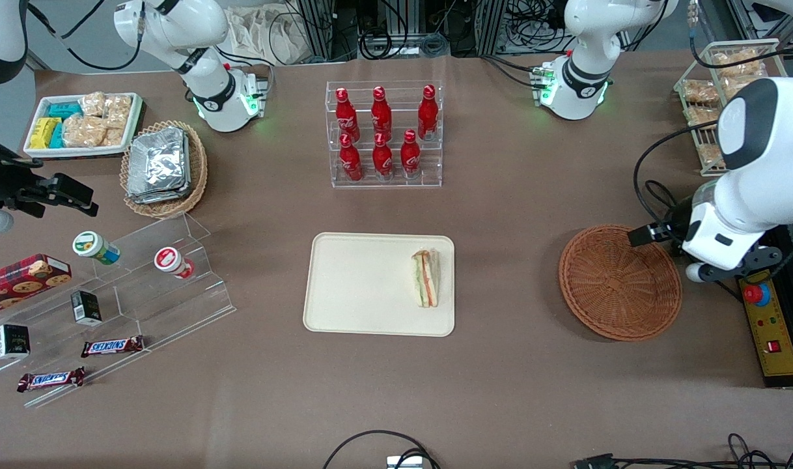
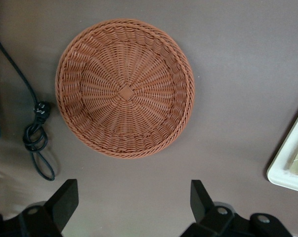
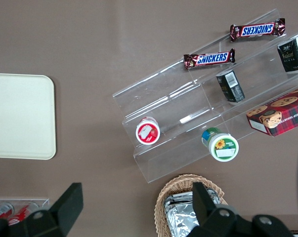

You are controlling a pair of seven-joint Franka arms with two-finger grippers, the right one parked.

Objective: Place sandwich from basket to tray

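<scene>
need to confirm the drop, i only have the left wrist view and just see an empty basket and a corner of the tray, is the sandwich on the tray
Observer: Yes. In the front view the sandwich lies on the tray, near the tray's end closest to the basket.
Operator: is it fully inside the rim
Observer: It appears so; the whole wedge sits on the tray's surface, none of it over the edge.
Operator: where's my tool then
Observer: The tool is open and holds nothing; the front view shows the working arm's wrist at the basket's edge toward the working arm's end of the table, well away from the tray.
</scene>
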